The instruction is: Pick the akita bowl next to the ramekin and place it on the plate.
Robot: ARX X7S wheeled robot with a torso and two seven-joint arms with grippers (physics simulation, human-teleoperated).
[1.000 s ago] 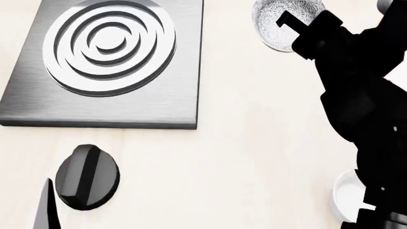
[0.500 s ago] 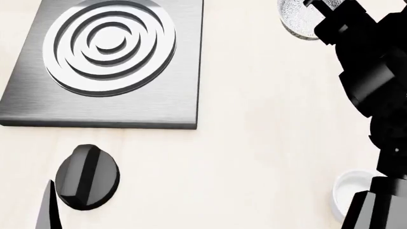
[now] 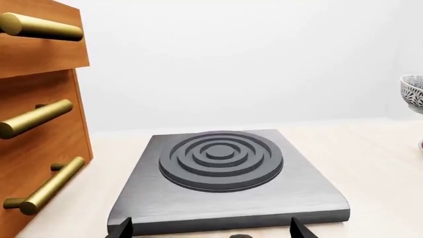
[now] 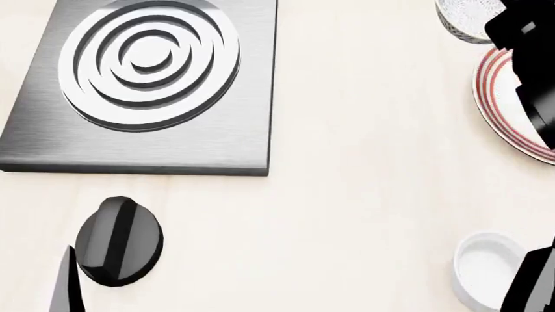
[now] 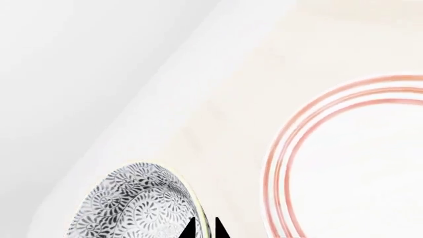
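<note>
My right gripper is shut on the rim of the akita bowl, one fingertip inside the wall and one outside. In the head view the grey-patterned akita bowl hangs at the top right, just beyond the plate, a white plate with red rings half hidden by my black right arm. The left wrist view shows the bowl raised above the counter. The white ramekin stands at the near right. My left gripper is open and holds nothing, facing the hob.
A grey hob slab with concentric rings lies at the far left, with a black knob in front of it. A wooden drawer front with brass handles stands beside the hob. A white wall rises behind the counter.
My right arm has carried the akita bowl to the right and farther away, uncovering the red-ringed plate and more of the ramekin. The left arm has not moved.
</note>
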